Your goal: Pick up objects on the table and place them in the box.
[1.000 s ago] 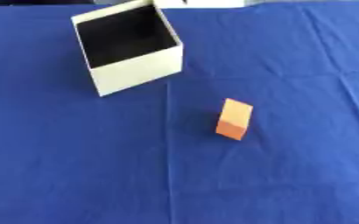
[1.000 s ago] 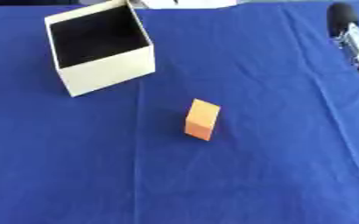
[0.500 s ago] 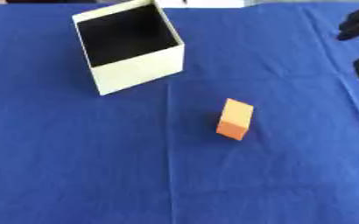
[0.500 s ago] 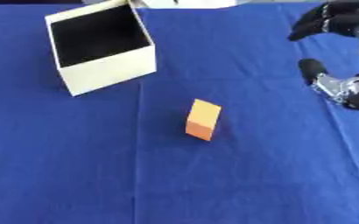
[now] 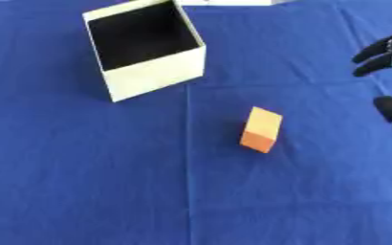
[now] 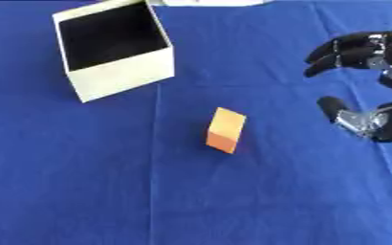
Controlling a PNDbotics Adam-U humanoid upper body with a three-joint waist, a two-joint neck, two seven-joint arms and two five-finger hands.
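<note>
An orange block (image 6: 225, 129) lies on the blue tablecloth near the middle. A cream open-topped box (image 5: 147, 48) with a dark inside stands at the upper left, nothing visible in it. My right hand (image 6: 373, 81) comes in from the right edge, higher and farther back than the block and well to its right. Its fingers (image 6: 343, 50) and thumb (image 6: 336, 111) are spread wide apart, with nothing between them. My left hand shows in neither view.
A blue cloth (image 5: 82, 182) covers the whole table, with a fold line running down from the box's corner. A strip of something white (image 5: 229, 2) shows at the far edge.
My right hand has come further into view from the right, moving left and down toward the block. The block and box have not moved.
</note>
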